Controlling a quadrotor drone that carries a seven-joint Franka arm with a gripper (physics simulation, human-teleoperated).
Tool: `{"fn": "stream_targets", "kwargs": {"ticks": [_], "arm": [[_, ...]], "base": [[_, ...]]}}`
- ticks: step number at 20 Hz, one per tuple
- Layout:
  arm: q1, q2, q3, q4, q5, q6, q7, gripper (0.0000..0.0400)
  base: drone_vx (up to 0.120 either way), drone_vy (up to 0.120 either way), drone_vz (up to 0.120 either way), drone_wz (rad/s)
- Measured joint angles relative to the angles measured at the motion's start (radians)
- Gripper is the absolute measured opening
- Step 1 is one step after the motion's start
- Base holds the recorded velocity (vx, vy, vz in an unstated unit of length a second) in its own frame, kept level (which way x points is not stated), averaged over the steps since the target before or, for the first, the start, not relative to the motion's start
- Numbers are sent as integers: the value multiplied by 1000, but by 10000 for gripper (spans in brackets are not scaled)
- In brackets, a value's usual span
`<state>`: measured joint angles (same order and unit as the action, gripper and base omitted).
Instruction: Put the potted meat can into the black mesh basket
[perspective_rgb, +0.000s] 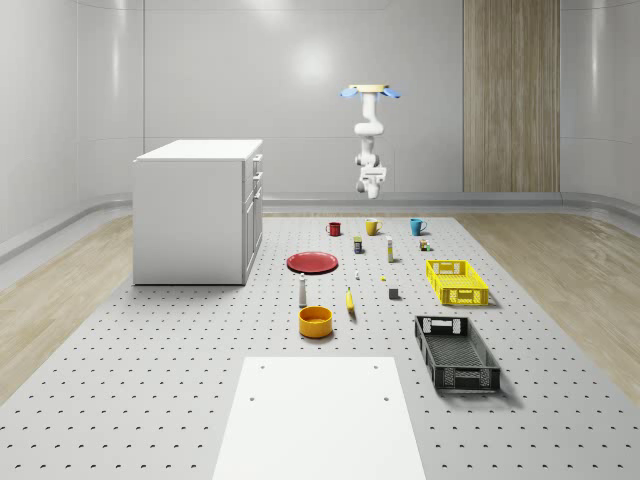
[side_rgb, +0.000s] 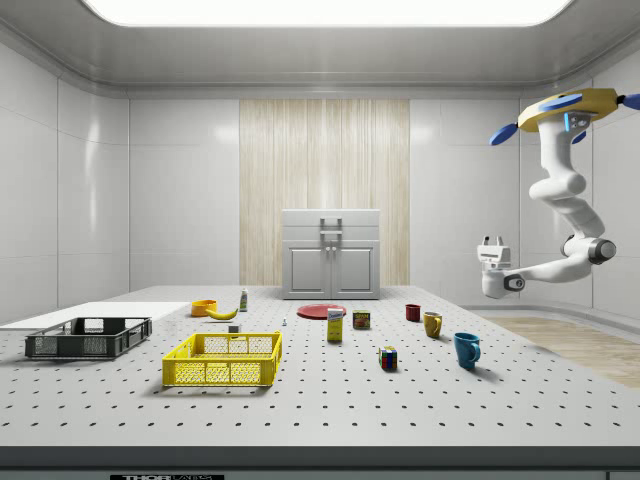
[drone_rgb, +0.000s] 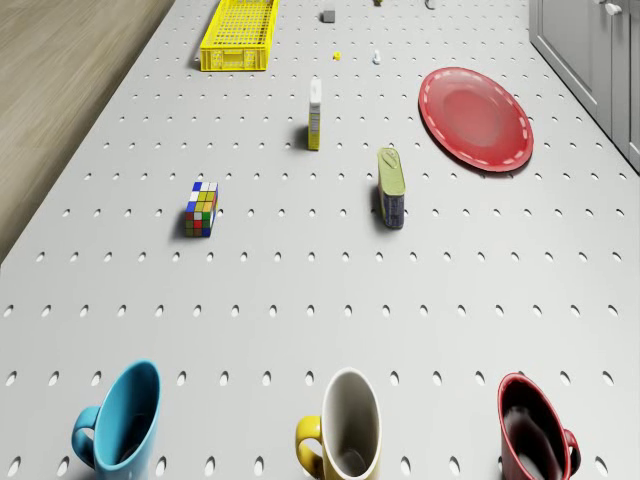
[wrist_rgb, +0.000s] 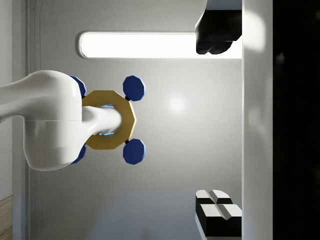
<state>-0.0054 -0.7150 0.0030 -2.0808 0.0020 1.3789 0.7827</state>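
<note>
The potted meat can (drone_rgb: 393, 187), olive on top with a dark blue side, stands on the perforated table (perspective_rgb: 180, 360) between the red plate (drone_rgb: 476, 118) and a yellow box (drone_rgb: 314, 115); the can (perspective_rgb: 358, 243) sits behind the plate's right edge in the whole-scene view and mid-table (side_rgb: 361, 319) in the side view. The black mesh basket (perspective_rgb: 468, 380) lies near the front right, at the side view's far left (side_rgb: 88, 345). The drone (side_rgb: 568, 110) hovers high over the table's far end, behind the mugs. My gripper (side_rgb: 491, 242) points upward, open and holding nothing, far from the can. One fingertip (wrist_rgb: 217, 210) shows below the ceiling light.
A yellow basket (perspective_rgb: 456, 281) stands behind the black one. Red (perspective_rgb: 334, 228), yellow (perspective_rgb: 372, 227) and blue (perspective_rgb: 417, 226) mugs line the far end. A Rubik's cube (drone_rgb: 201, 208), an orange bowl (perspective_rgb: 315, 320), a banana (perspective_rgb: 350, 299) and a white cabinet (perspective_rgb: 195, 210) also stand here.
</note>
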Motion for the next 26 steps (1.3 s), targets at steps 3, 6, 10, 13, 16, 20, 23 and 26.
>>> {"fn": "stream_targets", "kwargs": {"ticks": [3, 6, 10, 13, 16, 20, 23, 26], "arm": [[-1, 8, 0, 21, 0, -11, 0, 400], [-1, 11, 1, 32, 0, -16, 0, 400], [-2, 12, 1, 37, 1, -17, -1, 400], [-2, 12, 1, 38, 1, -16, -1, 400], [-2, 11, 2, 38, 1, -15, -1, 400], [-3, 9, 2, 36, 0, -12, -1, 400], [-3, 8, 3, 35, 0, -10, -1, 400], [-4, 6, 3, 34, -1, -8, -1, 400]], "base": [[120, -120, 0, 0], [120, -120, 0, 0], [120, -120, 0, 0], [120, -120, 0, 0], [120, -120, 0, 0], [120, -120, 0, 0], [120, -120, 0, 0], [120, -120, 0, 0]]}}
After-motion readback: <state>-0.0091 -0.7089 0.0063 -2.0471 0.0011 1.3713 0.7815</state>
